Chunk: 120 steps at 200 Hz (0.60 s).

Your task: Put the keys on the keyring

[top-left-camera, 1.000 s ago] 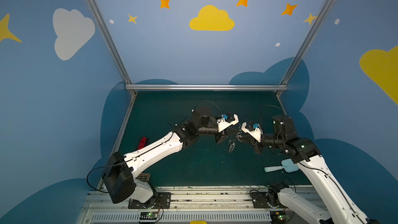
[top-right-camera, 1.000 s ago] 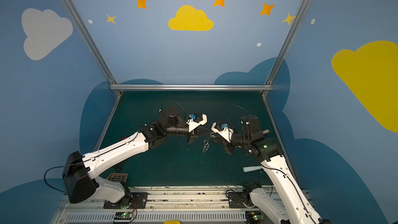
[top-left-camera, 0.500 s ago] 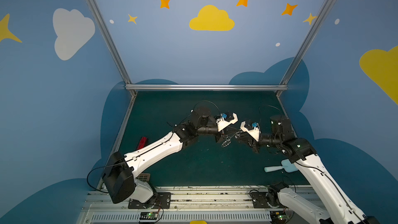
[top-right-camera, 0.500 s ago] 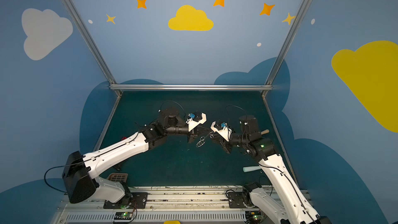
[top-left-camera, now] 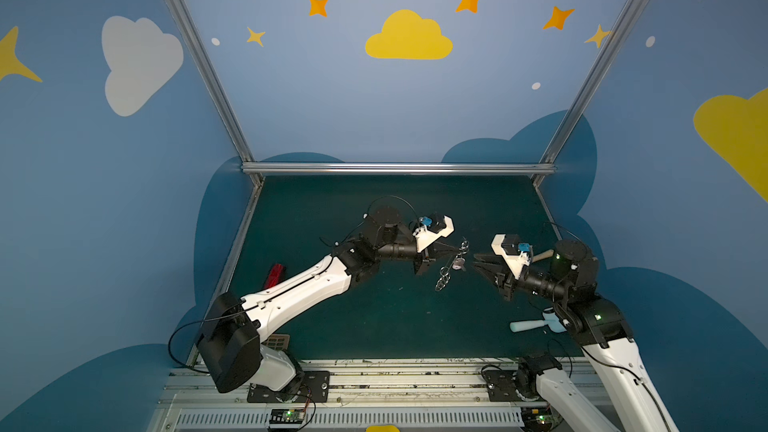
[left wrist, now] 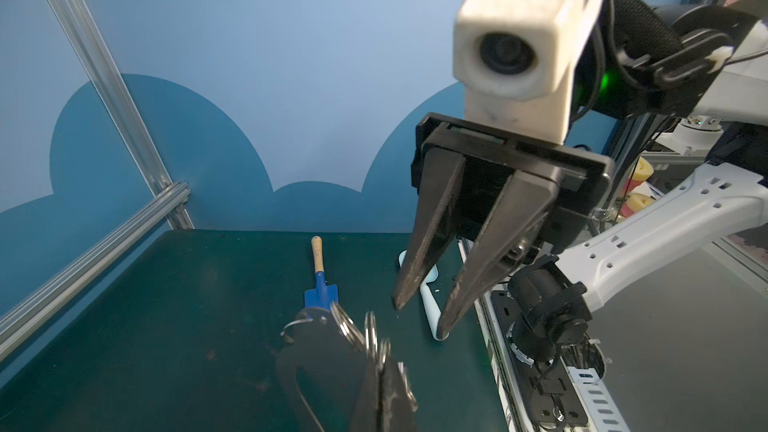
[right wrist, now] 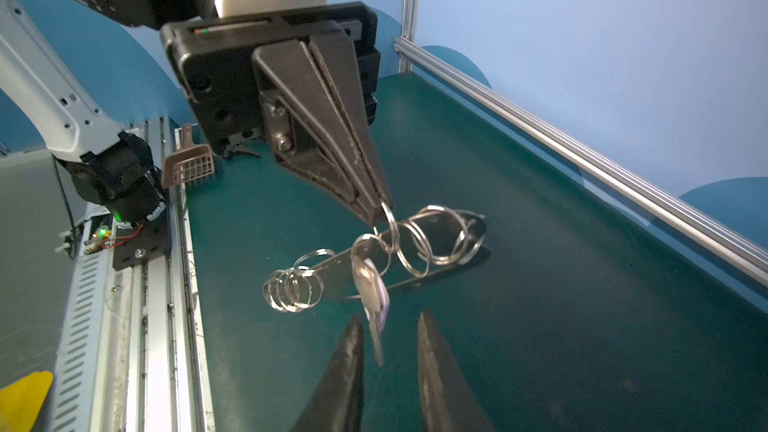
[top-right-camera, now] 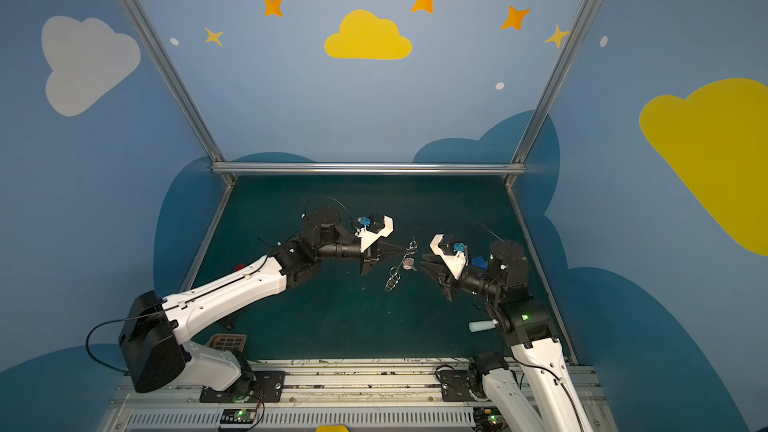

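The left gripper is found clenched on a split ring of the keyring. The keyring is held tilted in the air above the mat, and its plate is seen nearly edge-on in both top views. The key is noted hanging from a ring just beside the gripped one, pale head up and blade down, clear of the mat. In a top view the key is placed at 6 o'clock of the left gripper's tip, and the right gripper at 3 o'clock of the key, near it but apart. The right gripper's jaws are seen parted, with nothing held between them. A spatula is recorded on the mat at 5 o'clock of the right gripper, and a red gadget at 9 o'clock of the keyring, well apart.
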Each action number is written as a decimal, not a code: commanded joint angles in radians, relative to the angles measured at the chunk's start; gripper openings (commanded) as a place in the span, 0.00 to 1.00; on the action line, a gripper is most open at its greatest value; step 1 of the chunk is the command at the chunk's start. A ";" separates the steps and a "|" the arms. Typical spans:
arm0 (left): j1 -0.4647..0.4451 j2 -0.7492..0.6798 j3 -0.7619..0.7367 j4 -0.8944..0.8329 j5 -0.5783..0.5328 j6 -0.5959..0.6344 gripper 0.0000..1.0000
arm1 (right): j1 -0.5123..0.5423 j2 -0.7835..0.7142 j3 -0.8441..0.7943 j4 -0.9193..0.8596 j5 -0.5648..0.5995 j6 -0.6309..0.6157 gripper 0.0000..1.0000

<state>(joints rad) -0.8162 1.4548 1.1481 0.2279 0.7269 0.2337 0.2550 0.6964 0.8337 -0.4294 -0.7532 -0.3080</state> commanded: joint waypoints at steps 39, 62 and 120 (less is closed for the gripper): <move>0.004 -0.020 -0.019 0.125 0.065 -0.053 0.04 | -0.007 0.065 -0.028 0.230 -0.162 0.198 0.17; 0.003 -0.020 -0.026 0.145 0.071 -0.058 0.04 | -0.008 0.070 -0.024 0.232 -0.185 0.208 0.16; 0.003 -0.011 -0.018 0.145 0.063 -0.053 0.04 | -0.015 0.050 -0.014 0.154 -0.169 0.189 0.19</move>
<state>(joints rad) -0.8165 1.4548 1.1233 0.3298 0.7948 0.1856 0.2436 0.7696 0.8074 -0.2237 -0.9180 -0.1093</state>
